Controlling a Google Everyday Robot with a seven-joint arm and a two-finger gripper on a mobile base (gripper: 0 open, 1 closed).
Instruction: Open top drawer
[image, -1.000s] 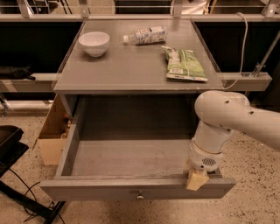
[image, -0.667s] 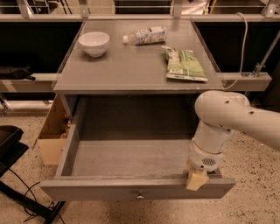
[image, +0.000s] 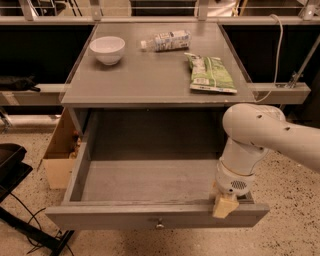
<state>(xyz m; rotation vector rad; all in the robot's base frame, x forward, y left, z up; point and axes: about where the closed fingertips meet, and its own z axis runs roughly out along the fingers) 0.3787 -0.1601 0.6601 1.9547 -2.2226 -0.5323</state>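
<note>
Looks like the tail end of the opening. Drawn far out toward the near side from under the grey bench (image: 150, 82): the wide grey wooden top drawer (image: 125, 218), deep box bare inside, small round brass knob (image: 159, 223) at the middle of the front panel.

Down at the right end of that panel, touching or just above its top edge: the tan-tipped gripper (image: 225, 205), carried on the white arm (image: 260, 132) reaching in from the right. Cannot tell whether apart, together or clamped on the panel edge (nothing to go on but a tan tip seen from above). Well to the right of the knob, not on it.

On the bench top, well apart from the work: a white ceramic bowl (image: 107, 49) at far left, a clear plastic bottle (image: 167, 40) lying on its side at far middle, a green snack bag (image: 210, 74) toward the right. Left of the bench, on the speckled floor: an open tan cardboard box (image: 59, 160).

Judging by the length of drawer floor in view, little or no travel left. Next move, then: make sure of the release and lift away, up and to the right, without nudging the front panel back in.
</note>
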